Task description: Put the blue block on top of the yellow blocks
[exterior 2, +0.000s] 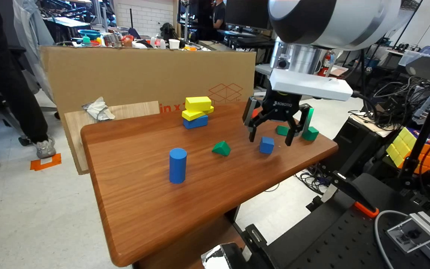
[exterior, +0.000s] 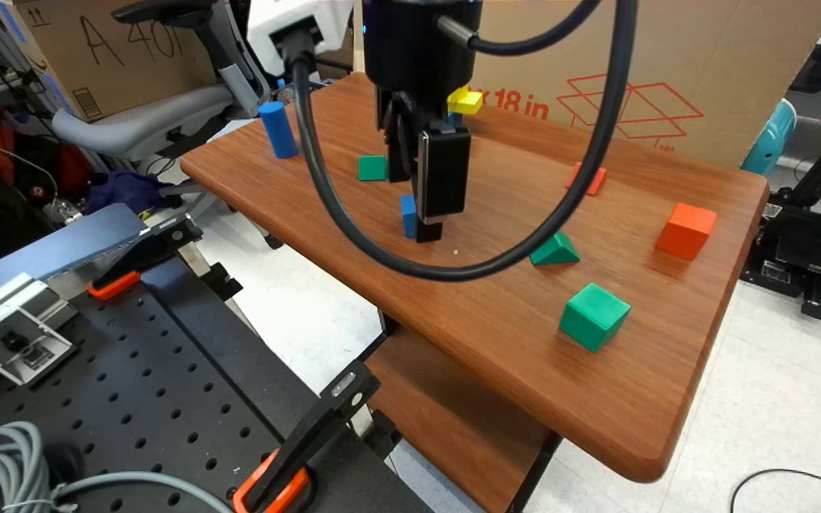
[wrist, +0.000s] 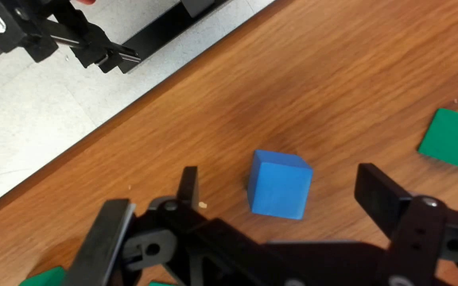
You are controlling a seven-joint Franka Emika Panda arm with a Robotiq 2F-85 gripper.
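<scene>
The blue block [wrist: 280,190] is a small plain cube lying on the wooden table. It also shows in both exterior views [exterior: 408,216] [exterior 2: 266,145], partly hidden behind a finger in one of them. My gripper [wrist: 278,176] is open and empty, pointing down over the blue block. In the wrist view the cube sits between the two fingers, with a gap on each side. The gripper shows in an exterior view [exterior 2: 270,139] with fingers spread. The yellow blocks [exterior 2: 198,104] are stacked on a flat blue block [exterior 2: 195,122] near the table's back edge; the gripper partly covers that stack elsewhere [exterior: 465,102].
A blue cylinder [exterior 2: 178,166] stands upright on the table. A green triangular block [exterior 2: 221,148] lies between it and the blue cube. Green blocks [exterior: 594,317] [exterior: 554,249] and orange blocks [exterior: 686,230] [exterior: 589,178] lie on the other side. A cardboard sheet [exterior 2: 144,74] stands behind the table.
</scene>
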